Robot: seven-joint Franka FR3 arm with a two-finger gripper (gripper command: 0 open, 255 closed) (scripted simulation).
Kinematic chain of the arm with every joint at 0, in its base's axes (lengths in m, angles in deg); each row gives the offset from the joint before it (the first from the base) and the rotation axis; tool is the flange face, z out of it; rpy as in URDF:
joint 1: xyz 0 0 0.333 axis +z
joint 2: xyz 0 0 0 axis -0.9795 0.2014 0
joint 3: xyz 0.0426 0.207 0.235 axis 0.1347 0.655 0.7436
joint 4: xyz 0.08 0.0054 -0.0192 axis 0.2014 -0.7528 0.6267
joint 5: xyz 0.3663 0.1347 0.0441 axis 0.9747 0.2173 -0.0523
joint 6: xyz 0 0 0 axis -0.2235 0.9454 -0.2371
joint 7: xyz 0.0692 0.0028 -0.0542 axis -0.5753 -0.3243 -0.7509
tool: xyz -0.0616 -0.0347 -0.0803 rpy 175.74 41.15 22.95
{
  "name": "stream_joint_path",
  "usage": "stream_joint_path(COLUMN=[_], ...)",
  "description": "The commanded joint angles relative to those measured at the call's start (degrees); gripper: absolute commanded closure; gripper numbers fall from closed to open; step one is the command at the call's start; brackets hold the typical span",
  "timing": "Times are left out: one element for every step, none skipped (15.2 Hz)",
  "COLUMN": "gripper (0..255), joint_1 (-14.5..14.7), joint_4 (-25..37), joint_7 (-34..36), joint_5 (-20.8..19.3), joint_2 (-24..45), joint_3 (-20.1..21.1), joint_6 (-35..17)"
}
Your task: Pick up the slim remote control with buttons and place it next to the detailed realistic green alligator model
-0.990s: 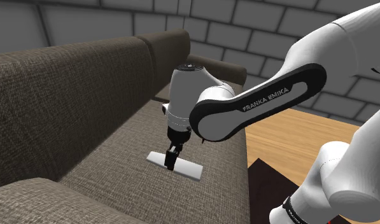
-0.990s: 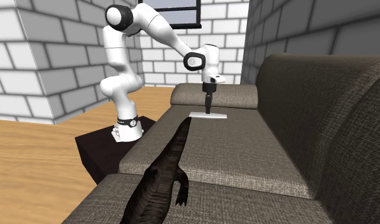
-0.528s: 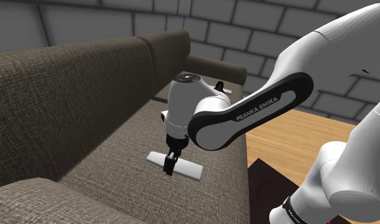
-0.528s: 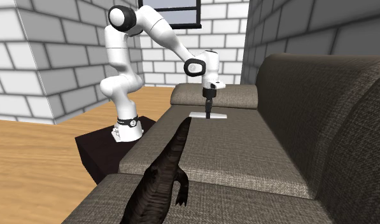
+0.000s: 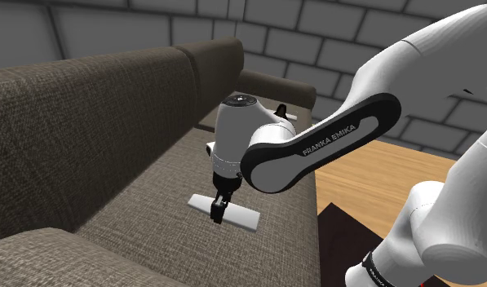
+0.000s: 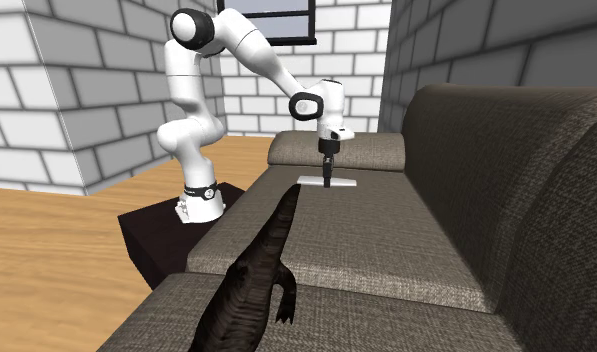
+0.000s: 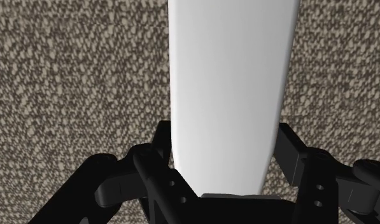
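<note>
Gripper [image 5: 218, 214] points straight down onto the sofa seat [image 5: 143, 192], with the white remote [image 5: 243, 218] directly under it. The remote lies flat on the cushion, not lifted. In the wrist view the gripper [image 7: 223, 145] straddles the remote [image 7: 230, 76] across its narrow width. One black finger [image 7: 161, 147] sits beside each long edge, so I read it as not yet clamped on the remote. Gripping across the slim side makes sense because that is the only span that fits. It sits near mid-length, so the remote should come up level.

The alligator [image 6: 251, 285] is drawn dark, not green. Its tail tip is close beside the gripper [image 6: 329, 180] and its body runs away from it along the seat's front edge.

Next for you, I'd say: close on the remote, lift straight up, carry it along the body, and set it down beside the body. Risk is the thin remote tipping or slipping.
</note>
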Motion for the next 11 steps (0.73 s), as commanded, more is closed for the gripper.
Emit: stream_joint_path(gripper=[255, 255, 255, 255, 255, 255, 255, 255, 255, 255, 255], joint_1=[0.0, 0.0, 0.0, 0.0, 0.0, 0.0, 0.0, 0.0, 0.0, 0.0, 0.0], joint_4=[0.0, 0.0, 0.0, 0.0, 0.0, 0.0, 0.0, 0.0, 0.3, 0.5, 0.8], joint_7=[0.0, 0.0, 0.0, 0.0, 0.0, 0.0, 0.0, 0.0, -0.2, -0.4, -0.6], joint_5=[0.0, 0.0, 0.0, 0.0, 0.0, 0.0, 0.0, 0.0, 0.3, 0.5, 0.8], joint_2=[0.0, 0.0, 0.0, 0.0, 0.0, 0.0, 0.0, 0.0, -0.5, -1.1, -1.6], joint_3=[0.0, 0.0, 0.0, 0.0, 0.0, 0.0, 0.0, 0.0, 0.0, 0.0, 0.0], joint_6=[0.0, 0.0, 0.0, 0.0, 0.0, 0.0, 0.0, 0.0, 0.8, 1.6, 2.4])
